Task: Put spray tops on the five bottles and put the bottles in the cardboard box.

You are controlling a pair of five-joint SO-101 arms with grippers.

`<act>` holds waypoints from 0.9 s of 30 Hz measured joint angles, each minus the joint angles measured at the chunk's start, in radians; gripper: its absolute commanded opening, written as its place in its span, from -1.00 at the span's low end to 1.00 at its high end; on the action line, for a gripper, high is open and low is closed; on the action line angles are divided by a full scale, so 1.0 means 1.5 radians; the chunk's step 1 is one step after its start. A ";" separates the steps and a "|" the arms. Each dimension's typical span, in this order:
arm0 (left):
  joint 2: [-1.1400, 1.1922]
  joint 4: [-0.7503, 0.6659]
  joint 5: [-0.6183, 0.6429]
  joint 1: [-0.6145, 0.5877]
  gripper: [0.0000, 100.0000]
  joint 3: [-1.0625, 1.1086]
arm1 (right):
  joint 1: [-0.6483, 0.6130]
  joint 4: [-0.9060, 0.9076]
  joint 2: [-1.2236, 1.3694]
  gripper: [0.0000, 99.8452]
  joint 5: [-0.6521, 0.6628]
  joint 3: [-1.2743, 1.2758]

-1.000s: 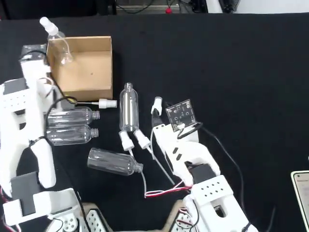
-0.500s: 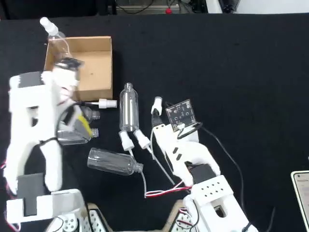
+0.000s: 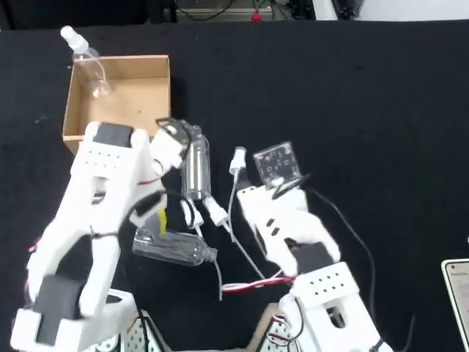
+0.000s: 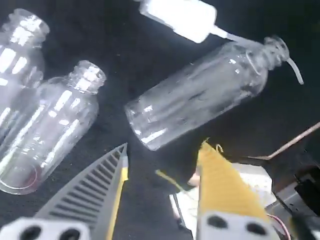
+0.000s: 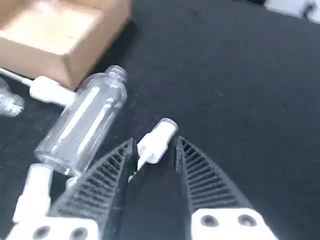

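Noted left gripper [image 4: 165, 148] spread over clear plastic bottle [image 4: 200, 95] lying on black bench [image 3: 381, 110], 5 o'clock of brown cardboard box [image 3: 132, 99]. Found right gripper [image 5: 154, 143] partly open near white spray top [image 5: 159, 134]. Feared bottle rolling aside under off-centre closure.

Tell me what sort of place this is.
Probably a robotics lab bench: two white arms at a black table, cables beyond its far edge, and bottles with a box laid out for a task.
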 measured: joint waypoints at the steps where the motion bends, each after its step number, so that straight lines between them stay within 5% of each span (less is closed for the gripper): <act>1: -0.023 0.000 -0.002 0.007 -0.43 0.018 | 0.010 0.031 0.000 -0.75 0.000 -0.016; 8: -0.198 -0.010 -0.010 0.070 -0.34 0.121 | 0.110 0.184 0.000 -0.75 0.000 -0.057; 27: -0.215 -0.217 -0.081 0.198 -0.33 0.324 | 0.171 0.092 0.000 -0.75 0.000 0.012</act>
